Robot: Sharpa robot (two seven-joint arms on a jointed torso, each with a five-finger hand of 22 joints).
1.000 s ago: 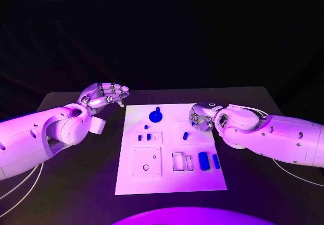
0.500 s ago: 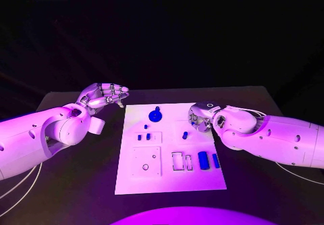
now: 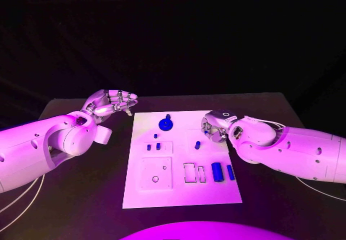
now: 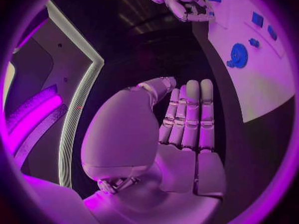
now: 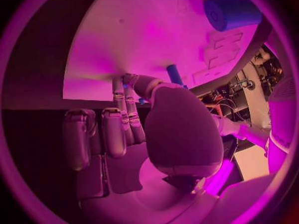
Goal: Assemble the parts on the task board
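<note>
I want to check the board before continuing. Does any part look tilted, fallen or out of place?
Nothing stands out. The task board lies flat on the table, and the round blue part and the other blue pieces sit on it in order. No spill or damage is visible.

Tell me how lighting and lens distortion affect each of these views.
Head view: purple light washes the task board and both arms, and the background is black. Left wrist view: fisheye bends the board's edge, and the left hand looms large. Right wrist view: pink cast, with the right hand dim against the bright board.
</note>
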